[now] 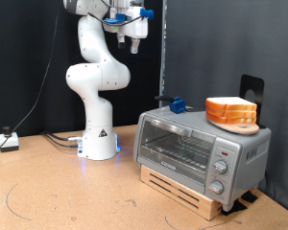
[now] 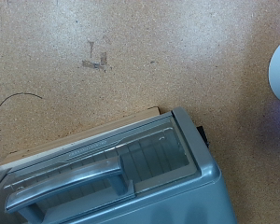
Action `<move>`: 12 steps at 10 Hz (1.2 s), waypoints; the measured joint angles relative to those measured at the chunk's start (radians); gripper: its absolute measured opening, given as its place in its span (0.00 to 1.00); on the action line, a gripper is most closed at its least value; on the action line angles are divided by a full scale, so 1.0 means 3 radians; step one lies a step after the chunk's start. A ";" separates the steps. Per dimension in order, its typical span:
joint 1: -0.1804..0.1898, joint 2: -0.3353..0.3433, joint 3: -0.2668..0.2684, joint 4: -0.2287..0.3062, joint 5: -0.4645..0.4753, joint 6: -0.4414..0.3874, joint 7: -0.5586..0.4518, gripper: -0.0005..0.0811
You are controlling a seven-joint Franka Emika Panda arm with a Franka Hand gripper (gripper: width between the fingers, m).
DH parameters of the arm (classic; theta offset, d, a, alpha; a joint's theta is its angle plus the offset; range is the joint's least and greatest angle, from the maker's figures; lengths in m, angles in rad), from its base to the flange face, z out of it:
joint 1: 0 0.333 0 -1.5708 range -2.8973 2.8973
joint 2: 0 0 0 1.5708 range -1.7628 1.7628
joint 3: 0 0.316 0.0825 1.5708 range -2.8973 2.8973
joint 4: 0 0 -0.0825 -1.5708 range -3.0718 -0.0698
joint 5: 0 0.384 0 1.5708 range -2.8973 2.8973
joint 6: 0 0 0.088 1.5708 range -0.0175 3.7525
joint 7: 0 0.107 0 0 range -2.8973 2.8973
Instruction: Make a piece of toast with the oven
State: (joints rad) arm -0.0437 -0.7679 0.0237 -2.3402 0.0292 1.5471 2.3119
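The silver oven (image 1: 197, 144) stands on a wooden slat base (image 1: 182, 189) at the exterior view's right. Its glass door is closed and the wire rack shows behind it. In the wrist view the oven (image 2: 131, 177) is seen from above, with its bar handle (image 2: 65, 184). A thick stack of bread slices (image 1: 232, 113) lies on the oven's top. Single slices can be picked out. My gripper (image 1: 134, 38) hangs high at the exterior view's top, well above and to the left of the oven, with nothing in it. Its fingers do not show in the wrist view.
A small blue block (image 1: 176, 104) sits on the oven's back left corner. A black stand (image 1: 251, 88) rises behind the stack. The white robot base (image 1: 99, 144) stands to the oven's left, with cables and a small box (image 1: 8, 142) further left. Brown tabletop (image 2: 131, 56) surrounds the oven.
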 joint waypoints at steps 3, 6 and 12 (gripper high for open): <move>0.0144 0.0000 -0.0096 -0.0019 0.0022 -0.0084 -0.0969 0.99; 0.0433 -0.0147 0.0052 -0.0164 -0.0238 -0.0316 -0.1709 0.99; 0.0869 -0.0173 -0.0131 -0.0064 0.0249 -0.0284 -0.3087 0.99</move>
State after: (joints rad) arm 0.2171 -0.8197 -0.0157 -2.3594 0.1039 1.4618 1.3857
